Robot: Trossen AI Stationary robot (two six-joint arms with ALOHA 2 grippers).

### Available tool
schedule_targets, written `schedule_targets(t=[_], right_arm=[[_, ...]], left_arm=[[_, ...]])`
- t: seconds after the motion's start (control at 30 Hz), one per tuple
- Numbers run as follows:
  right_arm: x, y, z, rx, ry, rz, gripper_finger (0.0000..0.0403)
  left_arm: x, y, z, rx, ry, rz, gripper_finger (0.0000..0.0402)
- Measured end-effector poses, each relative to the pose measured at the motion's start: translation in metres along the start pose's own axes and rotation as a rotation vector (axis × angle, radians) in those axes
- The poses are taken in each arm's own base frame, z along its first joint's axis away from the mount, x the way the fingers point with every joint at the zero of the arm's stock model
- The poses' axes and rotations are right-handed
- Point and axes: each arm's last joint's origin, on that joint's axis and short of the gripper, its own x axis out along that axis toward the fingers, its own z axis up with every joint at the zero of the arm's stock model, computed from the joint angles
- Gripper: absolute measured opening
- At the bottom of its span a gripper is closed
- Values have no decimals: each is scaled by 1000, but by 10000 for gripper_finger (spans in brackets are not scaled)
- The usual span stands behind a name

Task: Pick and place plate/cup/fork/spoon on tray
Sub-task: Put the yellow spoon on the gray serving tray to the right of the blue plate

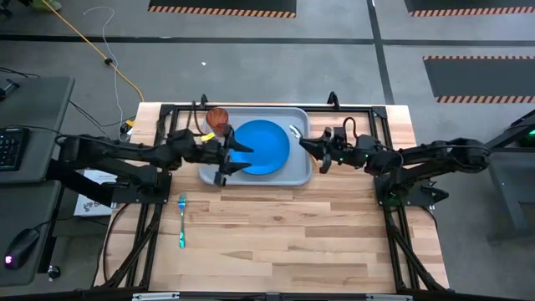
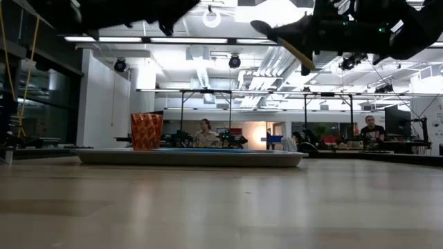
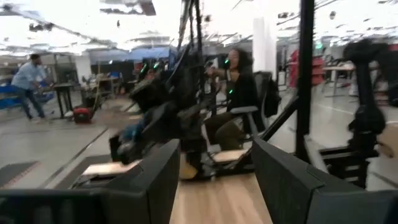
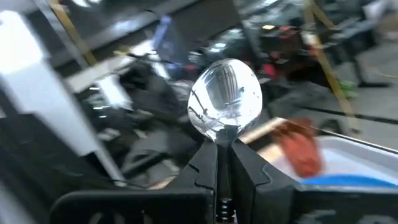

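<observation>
The pale tray (image 1: 299, 171) lies at the table's far middle. The blue plate (image 1: 261, 146) lies on it, and the reddish cup (image 1: 217, 118) stands in its far left corner; the cup also shows in the low view (image 2: 146, 131). The teal-handled fork (image 1: 181, 220) lies on the bare table near the left. My right gripper (image 1: 306, 144) is shut on the spoon (image 4: 225, 106) above the tray's right end. My left gripper (image 1: 236, 159) is open and empty, hovering over the tray's left side by the plate's left edge. My right gripper pinches the spoon's neck (image 4: 224, 140), just behind the silver bowl, between its two fingers. The bowl (image 1: 295, 131) sticks out past the fingertips toward the tray. The orange handle (image 2: 293, 48) slants down behind the fingers. The spoon is lifted clear, above the tray's right rim.
Black frame rails (image 1: 359, 109) run along the table's far edge and down both sides. Bare wooden table (image 1: 284, 242) spreads between the tray and the near edge. People show in the room beyond the table (image 2: 205, 131).
</observation>
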Motion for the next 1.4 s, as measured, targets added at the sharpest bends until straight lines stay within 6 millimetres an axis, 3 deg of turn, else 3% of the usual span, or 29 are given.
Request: schedule_targets(t=[0.2, 0.4, 0.83, 1.0, 1.2, 1.4], right_arm=[[15, 7, -3, 14, 41, 191, 5], [32, 11, -12, 57, 156, 267, 5], [33, 6, -26, 123, 332, 196, 5], [34, 8, -25, 125, 324, 200, 5], [33, 4, -23, 119, 322, 188, 5], [32, 1, -27, 122, 351, 148, 5]], left_arm=[[26, 15, -24, 9, 62, 21, 188], [47, 18, -40, 237, 113, -1, 188], [54, -12, -47, 774, 284, 143, 188], [54, -22, -46, 856, 353, 241, 188], [51, -32, -45, 963, 531, 493, 188], [53, -39, -45, 975, 472, 377, 188]])
